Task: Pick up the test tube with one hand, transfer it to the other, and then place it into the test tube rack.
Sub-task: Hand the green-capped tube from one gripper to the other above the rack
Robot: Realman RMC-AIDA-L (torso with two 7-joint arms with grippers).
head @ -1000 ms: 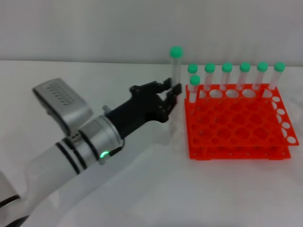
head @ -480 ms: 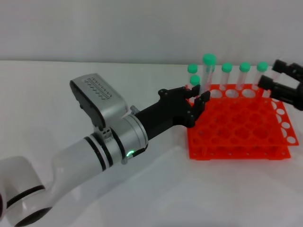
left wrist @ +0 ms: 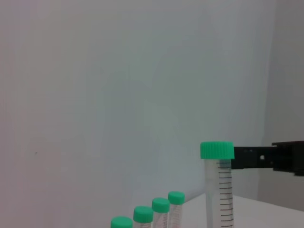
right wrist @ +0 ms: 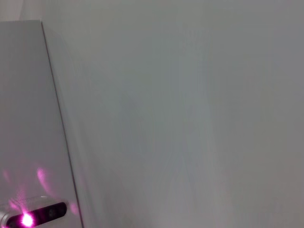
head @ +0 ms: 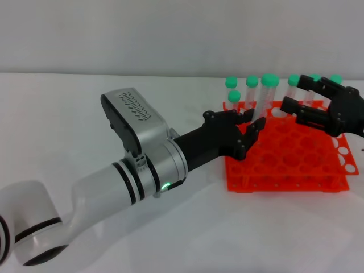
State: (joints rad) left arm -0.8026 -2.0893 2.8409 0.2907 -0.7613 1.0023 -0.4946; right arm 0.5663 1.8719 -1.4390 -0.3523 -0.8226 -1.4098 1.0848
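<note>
Nearest, the black two-finger left gripper [head: 250, 126] on its silver-white arm pinches the slim clear plastic test tube with a green cap [head: 261, 101] at its lower part, upright above the bright orange-red plastic rack [head: 284, 149]. Just beyond, the black jointed right gripper [head: 291, 98] moves in toward the tube with fingers spread. I judge the tube light, stiff and slippery; grasping under the cap seems safest. Behind, a white table [head: 85, 102] meets a plain pale wall [head: 114, 34].
</note>
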